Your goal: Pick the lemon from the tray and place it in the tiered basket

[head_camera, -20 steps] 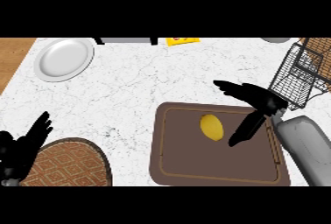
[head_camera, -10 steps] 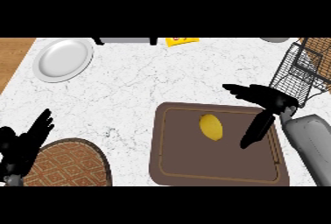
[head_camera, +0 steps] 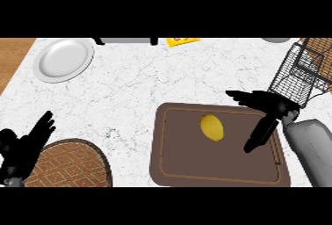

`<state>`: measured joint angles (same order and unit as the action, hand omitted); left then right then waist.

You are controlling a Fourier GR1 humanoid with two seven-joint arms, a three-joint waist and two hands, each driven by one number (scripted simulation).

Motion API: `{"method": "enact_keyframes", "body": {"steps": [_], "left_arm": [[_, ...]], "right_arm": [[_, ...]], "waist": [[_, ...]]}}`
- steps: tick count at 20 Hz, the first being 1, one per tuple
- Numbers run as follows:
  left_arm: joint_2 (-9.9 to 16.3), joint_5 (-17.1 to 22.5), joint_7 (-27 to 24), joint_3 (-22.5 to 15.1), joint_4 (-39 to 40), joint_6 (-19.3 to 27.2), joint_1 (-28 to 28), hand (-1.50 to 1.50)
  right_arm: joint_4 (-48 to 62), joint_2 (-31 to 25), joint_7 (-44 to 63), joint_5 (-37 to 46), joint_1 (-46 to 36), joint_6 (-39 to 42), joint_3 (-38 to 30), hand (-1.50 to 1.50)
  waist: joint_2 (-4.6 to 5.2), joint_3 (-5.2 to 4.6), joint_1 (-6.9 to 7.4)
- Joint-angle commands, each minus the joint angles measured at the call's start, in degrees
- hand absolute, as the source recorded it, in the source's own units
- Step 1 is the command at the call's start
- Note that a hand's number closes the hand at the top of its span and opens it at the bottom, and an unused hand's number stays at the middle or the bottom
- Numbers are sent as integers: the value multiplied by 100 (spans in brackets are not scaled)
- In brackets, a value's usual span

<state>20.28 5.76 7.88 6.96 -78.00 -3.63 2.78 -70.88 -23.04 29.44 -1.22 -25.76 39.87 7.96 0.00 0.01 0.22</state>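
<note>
Right hand (head_camera: 267, 115) open, fingers spread just beside lemon (head_camera: 212, 127) lying on brown tray (head_camera: 175, 167). Probably small, light, hard, a bit slippery; best pinched across its fat middle.

No readable text; yellow packet (head_camera: 180, 41) print illegible.

Bright, even light all over — the white counter (head_camera: 162, 83) shines softly, shadows are small, nothing looks blurry.
</note>
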Motion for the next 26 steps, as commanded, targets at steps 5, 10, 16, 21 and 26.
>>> {"method": "enact_keyframes", "body": {"steps": [5,10,16,21,26], "left_arm": [[-75,-6,84,264,-292,-194,246,0],[-109,-161,-12,417,-3,-292,-18,0],[-399,-375,89,336,-285,-196,103,0],[-232,-331,34,558,-303,-511,202,0],[-549,-682,-2,405,-68,-175,-116,0]], "right_arm": [[203,543,-794,906,464,-352,45,-150],[396,655,-729,1008,75,-98,-250,-150],[851,934,-1129,1436,-56,-191,-266,-150],[721,1119,-1269,1684,335,-356,-240,-150],[839,1203,-1012,1622,12,-141,-440,-150]], "waist": [[0,0,8],[-1,-1,2],[2,0,14],[-2,0,6],[-2,-1,-7]]}}
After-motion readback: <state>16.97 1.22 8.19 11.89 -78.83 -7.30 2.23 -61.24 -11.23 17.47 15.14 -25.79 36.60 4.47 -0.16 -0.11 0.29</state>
